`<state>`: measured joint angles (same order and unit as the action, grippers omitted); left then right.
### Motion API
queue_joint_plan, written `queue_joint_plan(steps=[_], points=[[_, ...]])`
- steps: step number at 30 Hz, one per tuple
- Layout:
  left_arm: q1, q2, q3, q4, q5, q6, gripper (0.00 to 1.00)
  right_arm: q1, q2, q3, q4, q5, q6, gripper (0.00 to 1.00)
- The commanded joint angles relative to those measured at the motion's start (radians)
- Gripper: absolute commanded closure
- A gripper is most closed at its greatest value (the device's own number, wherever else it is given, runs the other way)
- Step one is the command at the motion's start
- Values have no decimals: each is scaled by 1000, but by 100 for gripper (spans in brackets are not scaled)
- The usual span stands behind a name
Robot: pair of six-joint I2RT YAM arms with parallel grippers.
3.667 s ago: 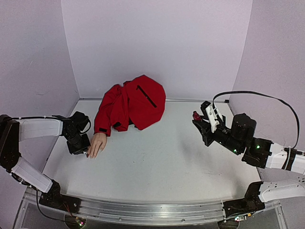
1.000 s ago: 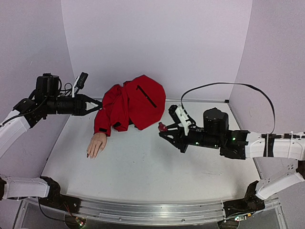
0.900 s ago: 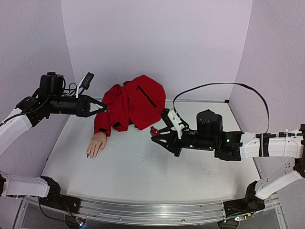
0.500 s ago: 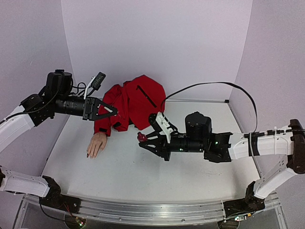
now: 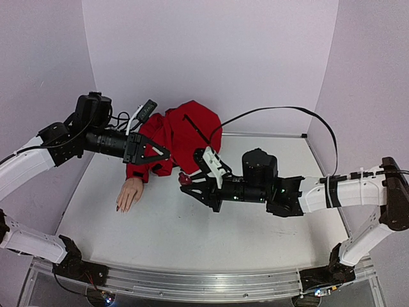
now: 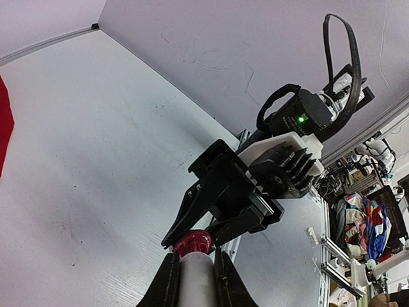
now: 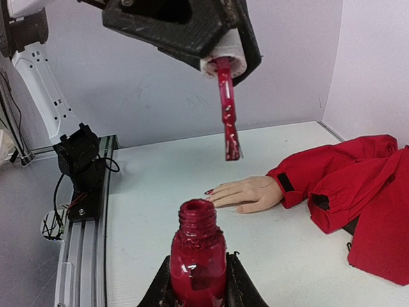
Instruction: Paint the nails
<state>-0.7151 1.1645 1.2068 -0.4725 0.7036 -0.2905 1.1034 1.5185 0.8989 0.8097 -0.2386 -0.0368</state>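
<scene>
Nails (image 5: 119,208) sit on the hand (image 5: 130,193), fingers running toward 7 o'clock. The left gripper (image 5: 158,153), clamped on the cap (image 7: 225,59), hangs at their 1 o'clock and is the nearer arm. Its brush (image 7: 227,118) hovers over the open bottle (image 7: 198,252), pinched in the right gripper (image 5: 190,186). Nothing blocks the path to the nails.

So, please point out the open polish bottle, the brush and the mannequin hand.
open polish bottle (image 7: 198,259), right wrist view, on its red glass body.
brush (image 7: 228,115), right wrist view, on the red stem.
mannequin hand (image 7: 252,192), right wrist view, on its back.
</scene>
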Motion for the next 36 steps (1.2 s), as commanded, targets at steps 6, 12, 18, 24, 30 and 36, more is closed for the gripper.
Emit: queue_joint_plan(steps=[6, 12, 18, 24, 30, 36], points=[[-37, 8, 63, 0, -60, 32, 100, 7, -7, 46, 75, 102, -12, 100], [-48, 15, 69, -14, -76, 44, 100, 6, -9, 48, 77, 99, -17, 100], [-60, 23, 72, -25, -88, 54, 100, 6, -10, 51, 78, 100, -20, 100], [-68, 29, 74, -33, -99, 60, 100, 6, -6, 52, 79, 91, -21, 100], [-73, 31, 76, -39, -112, 63, 100, 6, -6, 54, 75, 77, -25, 100], [-73, 17, 80, -42, -122, 63, 100, 6, -4, 50, 66, 81, -26, 100]])
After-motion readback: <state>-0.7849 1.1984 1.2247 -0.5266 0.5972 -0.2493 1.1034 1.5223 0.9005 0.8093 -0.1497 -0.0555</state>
